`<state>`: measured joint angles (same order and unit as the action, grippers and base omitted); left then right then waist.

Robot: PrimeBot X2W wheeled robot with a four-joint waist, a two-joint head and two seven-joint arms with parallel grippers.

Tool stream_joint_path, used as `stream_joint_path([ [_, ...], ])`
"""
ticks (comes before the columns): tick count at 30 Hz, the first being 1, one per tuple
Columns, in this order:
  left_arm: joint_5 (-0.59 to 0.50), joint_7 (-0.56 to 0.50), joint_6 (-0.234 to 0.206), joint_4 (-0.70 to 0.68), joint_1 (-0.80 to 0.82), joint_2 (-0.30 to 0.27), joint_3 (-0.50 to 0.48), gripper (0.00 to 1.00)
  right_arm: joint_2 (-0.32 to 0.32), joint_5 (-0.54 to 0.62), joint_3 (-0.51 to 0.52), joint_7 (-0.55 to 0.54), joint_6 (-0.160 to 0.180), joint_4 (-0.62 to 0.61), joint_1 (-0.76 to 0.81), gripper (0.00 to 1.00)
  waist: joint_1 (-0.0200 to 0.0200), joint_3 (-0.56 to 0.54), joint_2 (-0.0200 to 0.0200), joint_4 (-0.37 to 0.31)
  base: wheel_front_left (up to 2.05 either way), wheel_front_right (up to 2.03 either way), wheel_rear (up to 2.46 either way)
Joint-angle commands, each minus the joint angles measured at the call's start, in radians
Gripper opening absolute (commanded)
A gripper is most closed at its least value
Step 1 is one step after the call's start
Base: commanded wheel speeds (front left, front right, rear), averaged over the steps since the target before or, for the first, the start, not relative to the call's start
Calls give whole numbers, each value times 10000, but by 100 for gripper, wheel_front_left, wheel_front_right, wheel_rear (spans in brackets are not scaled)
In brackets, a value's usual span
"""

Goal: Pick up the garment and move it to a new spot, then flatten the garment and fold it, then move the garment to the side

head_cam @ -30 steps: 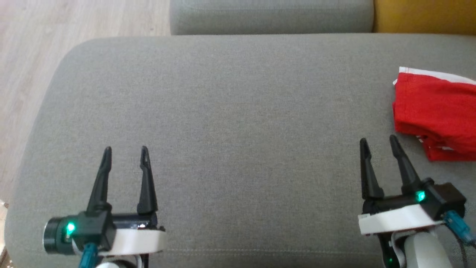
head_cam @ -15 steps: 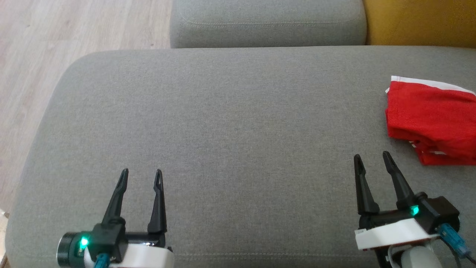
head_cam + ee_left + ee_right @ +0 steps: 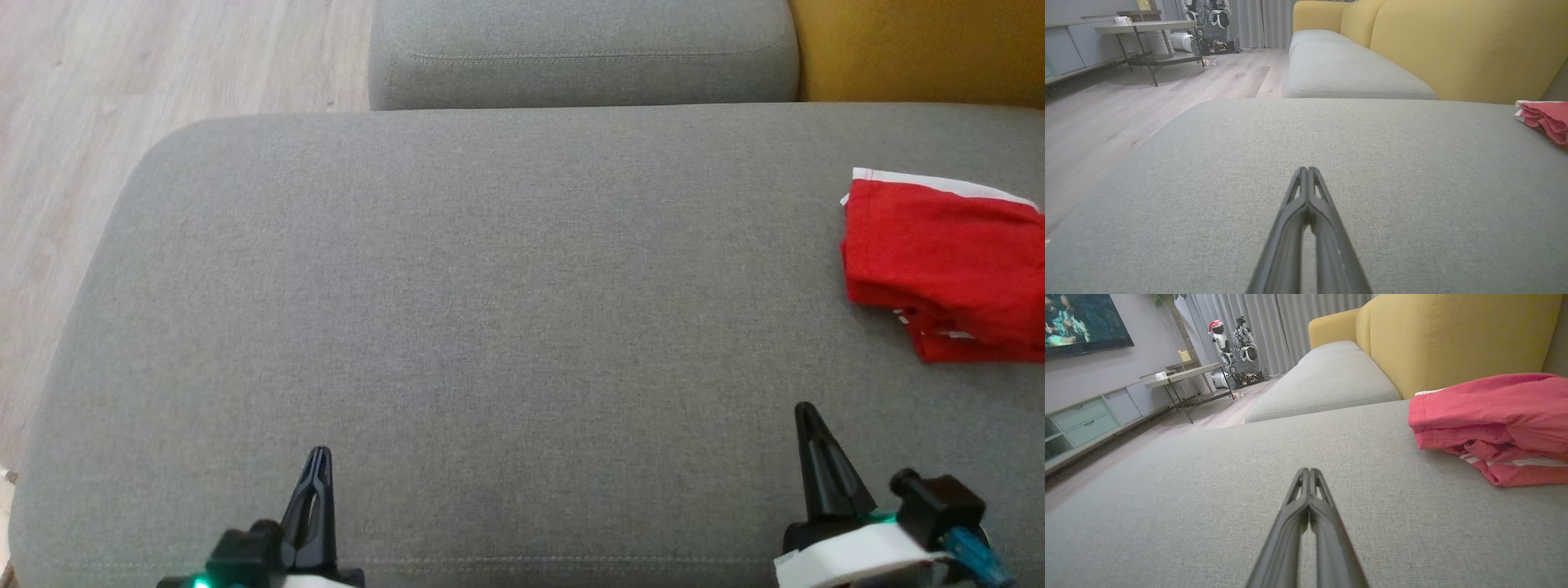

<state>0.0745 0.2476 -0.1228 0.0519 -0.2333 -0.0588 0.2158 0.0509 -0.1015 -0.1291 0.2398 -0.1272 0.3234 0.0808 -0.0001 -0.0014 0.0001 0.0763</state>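
Observation:
The garment point(image 3: 939, 261) is red with white trim and lies folded at the right edge of the grey sofa cushion point(image 3: 506, 310). The right wrist view shows the garment point(image 3: 1490, 424) up and to the right of my right gripper point(image 3: 1308, 471), with bare cushion between them. At the far right of the left wrist view the garment point(image 3: 1545, 118) is small and distant. My left gripper point(image 3: 318, 453) sits low at the cushion's near left, shut and empty, its tips point(image 3: 1307, 169) pressed together. My right gripper point(image 3: 804, 408) is at the near right, also shut and empty.
A second grey seat cushion point(image 3: 580, 41) lies beyond the first, next to a yellow sofa back point(image 3: 922, 49). Wooden floor point(image 3: 122, 98) runs along the left. Farther off stand a low table point(image 3: 1143, 32) and a parked robot point(image 3: 1237, 343).
Both grippers have gone from open to shut and drawn back toward the bottom of the head view. The head camera has shifted slightly; the garment lies as before.

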Motion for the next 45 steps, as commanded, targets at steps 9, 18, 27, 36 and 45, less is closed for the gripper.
stream_joint_path([
  [9, 1389, -192, 236, -155, 539, -90, -201, 0, 101, -1434, 105, -183, -4, -374, -456, 0, 1, 4, -1, -59, 0, 0, 0],
  [18, 2586, -397, 434, 55, 786, -141, -357, 0, 157, -2605, 202, -380, -6, -407, -571, 0, 1, 6, -1, -116, 0, 0, 0],
  [27, 3900, -633, 642, 261, 1046, -188, -544, 0, 206, -3886, 327, -612, -9, -449, -693, 0, 1, 10, -1, -178, 0, 0, 0],
  [36, 4943, -830, 805, 389, 1246, -216, -710, 0, 237, -4904, 440, -808, -11, -483, -790, 0, 1, 13, -1, -228, 0, 0, 0],
  [45, 6106, -1062, 988, 539, 1465, -239, -908, 0, 265, -6040, 577, -1036, -14, -521, -900, 0, 1, 17, -1, -285, 0, 0, 0],
])
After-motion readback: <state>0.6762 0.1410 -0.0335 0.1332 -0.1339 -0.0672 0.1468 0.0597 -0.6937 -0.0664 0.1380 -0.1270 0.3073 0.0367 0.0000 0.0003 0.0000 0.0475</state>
